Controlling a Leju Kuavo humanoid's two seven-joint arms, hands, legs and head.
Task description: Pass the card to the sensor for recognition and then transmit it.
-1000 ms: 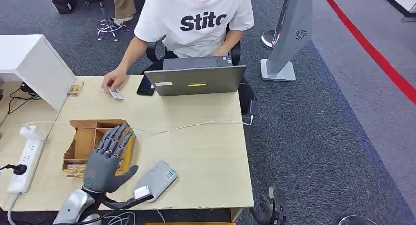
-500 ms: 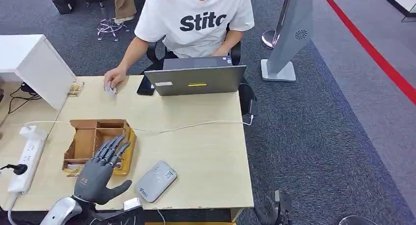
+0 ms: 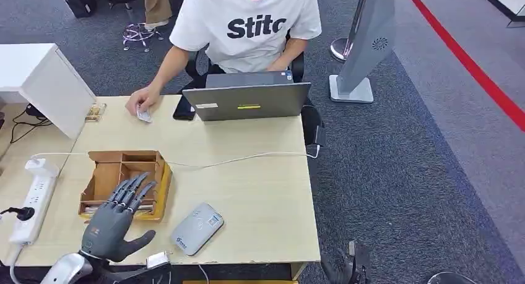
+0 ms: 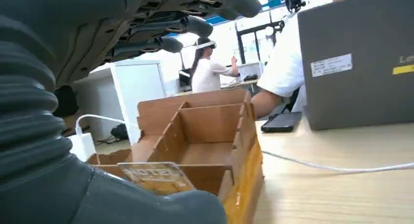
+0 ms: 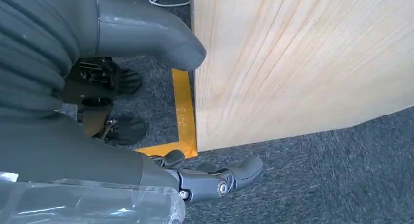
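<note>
Near the counter's point(image 3: 260, 191) front-left corner, the left robot hand point(image 3: 111, 225) had drawn back toward the front edge since a second earlier, fingers spread and holding nothing, its fingertips over the inside of the one cardboard tray point(image 3: 124, 172). One grey card sensor point(image 3: 197, 228) lay just beside it, while the person's hand point(image 3: 141, 101) had pulled one card point(image 3: 144, 116) closer to the far edge. The right robot hand point(image 5: 215, 180) hung off the counter's corner, fingers loosely apart, holding nothing; one more card point(image 4: 156, 175) stood in the tray.
</note>
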